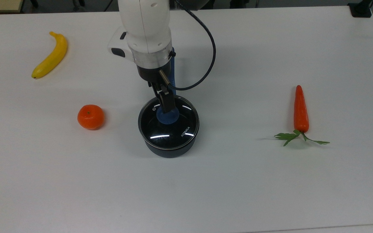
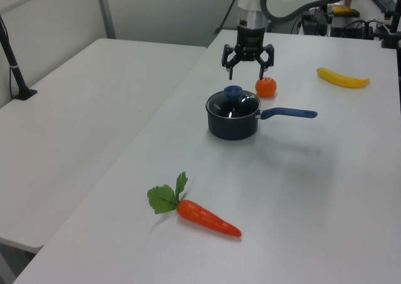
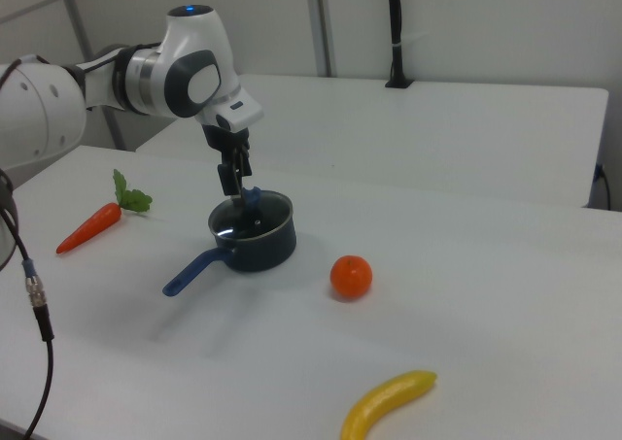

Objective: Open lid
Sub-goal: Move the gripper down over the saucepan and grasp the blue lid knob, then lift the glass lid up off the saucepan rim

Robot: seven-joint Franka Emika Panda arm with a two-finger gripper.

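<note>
Top view: lid sitting flat on the pan, pretty much dead centre on the table. Blue knob partly covered by the gripper, coming in from 12 o'clock right over it. Can't judge the finger spread from up here, just one dark finger stacked over the knob. Pan handle pointing to 12 o'clock, mostly tucked under the arm. Orange at 9 o'clock from the pan, well apart. Banana way off at 10 o'clock. Carrot at 3 o'clock, far out, leaves toward 6.

Left view: way clearer here. Gripper spread wide, hanging above the knob with a visible gap, gripping nothing. Lid closed on the pan. Handle sticking out to 3 o'clock. Orange at about 1 o'clock from the pan, near it. Banana further out at 2 o'clock. Carrot down at 6 o'clock, well apart.

Right view: gripper pointing down just above the lid, knob right beside the fingertips. Can't tell contact from this side. Pan with handle running to 8 o'clock. Orange at 4 o'clock from the pan, banana further on at 5 o'clock, carrot at 9 o'clock.
</note>
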